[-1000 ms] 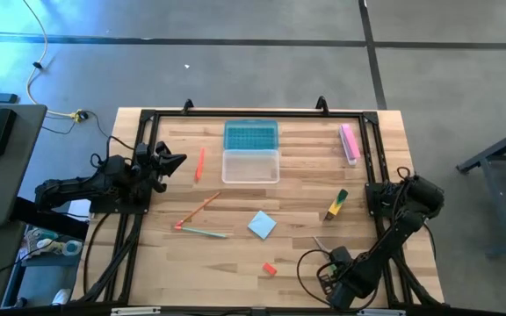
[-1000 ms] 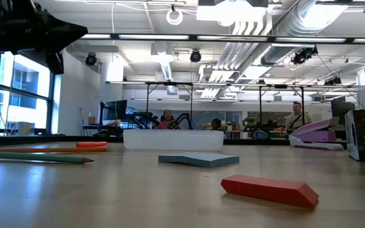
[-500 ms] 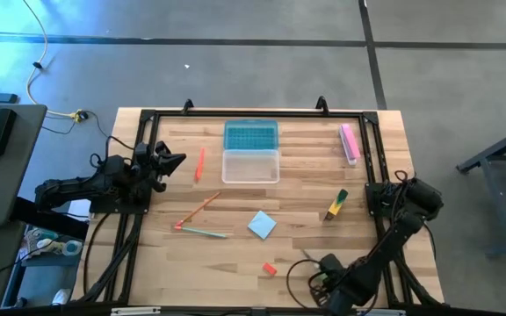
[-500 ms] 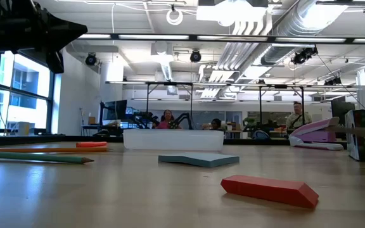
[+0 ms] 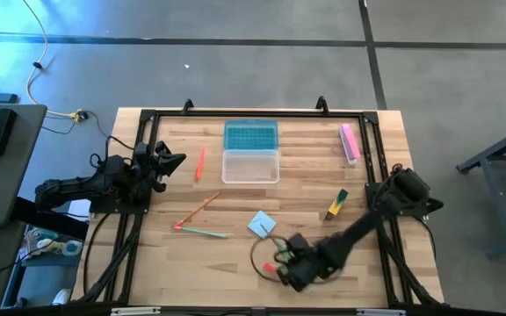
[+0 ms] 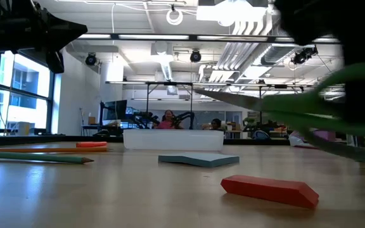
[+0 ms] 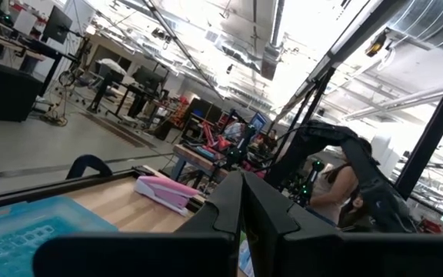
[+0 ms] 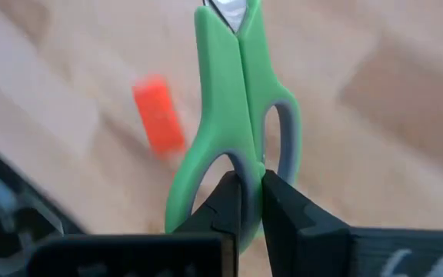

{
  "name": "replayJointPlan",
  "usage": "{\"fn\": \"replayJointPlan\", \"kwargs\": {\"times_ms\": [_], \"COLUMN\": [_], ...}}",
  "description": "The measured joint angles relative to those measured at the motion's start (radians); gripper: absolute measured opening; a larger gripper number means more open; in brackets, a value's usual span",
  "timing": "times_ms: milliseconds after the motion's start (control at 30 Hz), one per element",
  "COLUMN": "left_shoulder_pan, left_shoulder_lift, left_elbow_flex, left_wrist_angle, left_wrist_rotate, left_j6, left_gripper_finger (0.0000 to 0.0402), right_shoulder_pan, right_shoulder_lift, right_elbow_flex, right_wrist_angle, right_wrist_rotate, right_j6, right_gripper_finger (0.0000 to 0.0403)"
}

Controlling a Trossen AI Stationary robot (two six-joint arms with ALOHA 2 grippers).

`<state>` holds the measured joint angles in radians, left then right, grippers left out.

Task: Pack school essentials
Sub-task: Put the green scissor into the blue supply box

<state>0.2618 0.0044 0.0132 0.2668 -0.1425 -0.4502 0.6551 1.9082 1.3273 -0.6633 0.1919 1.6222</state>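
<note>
Wooden tabletop (image 5: 306,149) fills the overhead view, framed by a dark rail. At its left edge the left gripper (image 5: 172,161) waits in the air; the left wrist view shows its fingers together, holding nothing. Just right of it lies the orange-red pen (image 5: 200,163), and nearer the front the thin pencils (image 5: 198,218) lie crossed. In the middle, at the back, sits the open clear case (image 5: 251,165) with its blue lid (image 5: 251,135), the light-blue square notepad (image 5: 262,225) in front of it. Right of the notepad, the right gripper (image 5: 286,269) hangs above the tiny red eraser (image 8: 158,115), fingers clamped on the green-handled scissors (image 8: 233,115) at the handle loops. Scissors are stiff and light but blade-heavy, so this grip may let them swing; nearer the pivot would likely be steadier. Farther right stands the crayon box.
</note>
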Motion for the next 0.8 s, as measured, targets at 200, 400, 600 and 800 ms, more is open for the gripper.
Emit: {"fn": "replayJointPlan", "kwargs": {"times_ms": [200,400,600,800], "left_shoulder_pan": [0.000,0.000,0.000,0.000], "left_shoulder_lift": [0.000,0.000,0.000,0.000], "left_elbow_flex": [0.000,0.000,0.000,0.000], "left_wrist_angle": [-0.007,-0.013,-0.017,-0.016], "left_wrist_rotate": [0.001,0.036,0.057,0.058], "left_j6": [-0.008,-0.018,-0.018,-0.018], "left_gripper_finger": [0.0003,0.0003,0.0003,0.0003], "right_shoulder_pan": [-0.162,-0.324,-0.455,-0.568], "right_shoulder_lift": [-0.008,-0.010,-0.011,-0.012], "right_elbow_flex": [0.000,0.001,0.006,0.125], "right_wrist_angle": [0.049,0.128,0.207,0.036], "right_wrist_rotate": [0.001,0.002,-0.018,-0.005], "right_j6": [-0.199,-0.401,-0.585,-0.815], "right_gripper_finger": [0.0018,0.0018,0.0018,0.0018]}}
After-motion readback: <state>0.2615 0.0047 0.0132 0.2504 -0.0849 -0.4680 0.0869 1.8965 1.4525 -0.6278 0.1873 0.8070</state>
